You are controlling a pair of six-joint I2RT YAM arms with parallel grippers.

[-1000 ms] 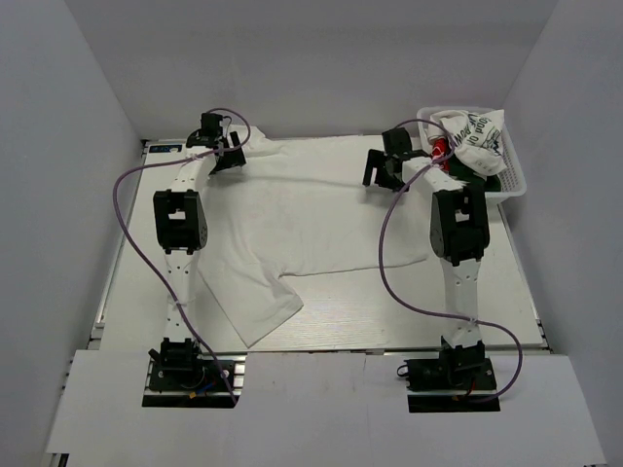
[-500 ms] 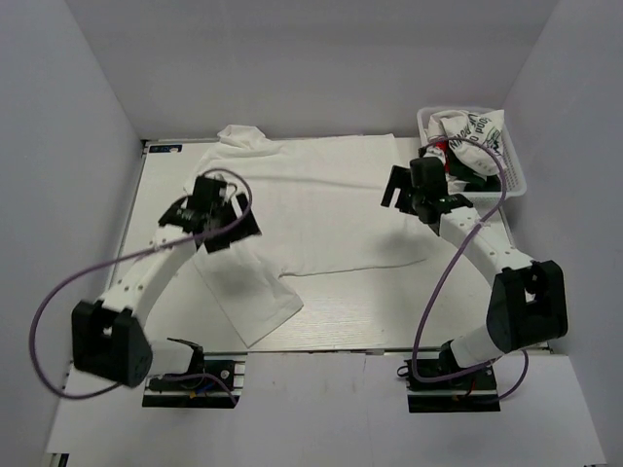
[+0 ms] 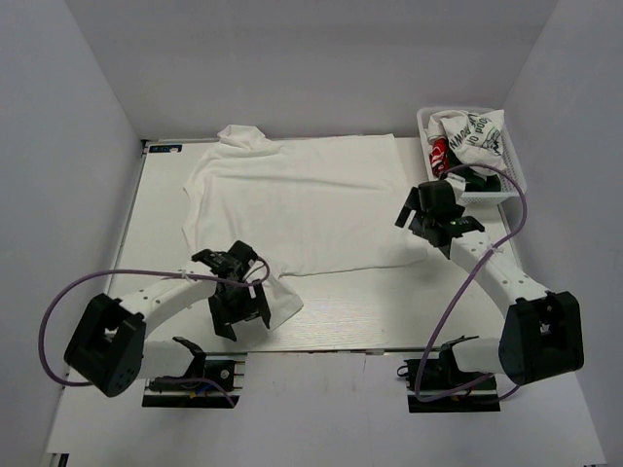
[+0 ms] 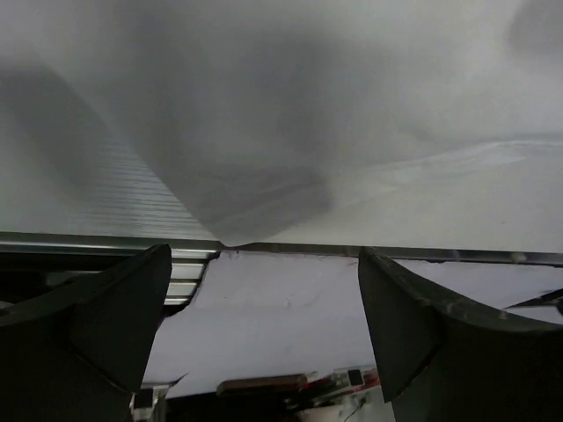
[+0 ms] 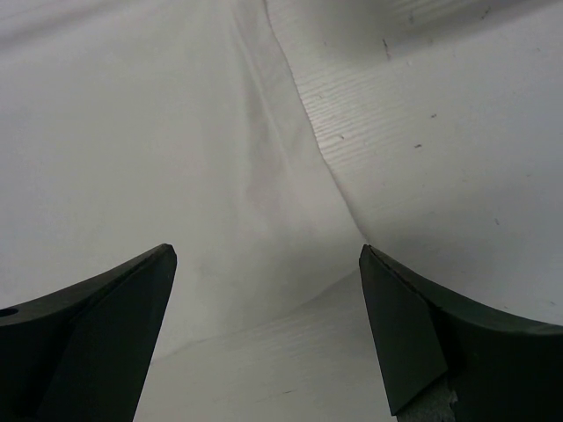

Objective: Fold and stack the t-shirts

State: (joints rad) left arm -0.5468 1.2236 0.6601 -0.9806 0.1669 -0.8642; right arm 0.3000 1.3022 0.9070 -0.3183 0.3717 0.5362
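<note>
Now, on the top camera, both arms have swung back from the far edge since a second ago. The left gripper hangs over the near sleeve of the spread t-shirt, and the right gripper is at its right edge. The second t-shirt lies crumpled in the basket, as before. My left wrist camera adds the fingers wide apart and empty, with the sleeve's corner at the near edge of the table. On the right wrist camera the fingers are likewise spread and holding nothing, with the shirt's edge running between them beside bare tabletop.
</note>
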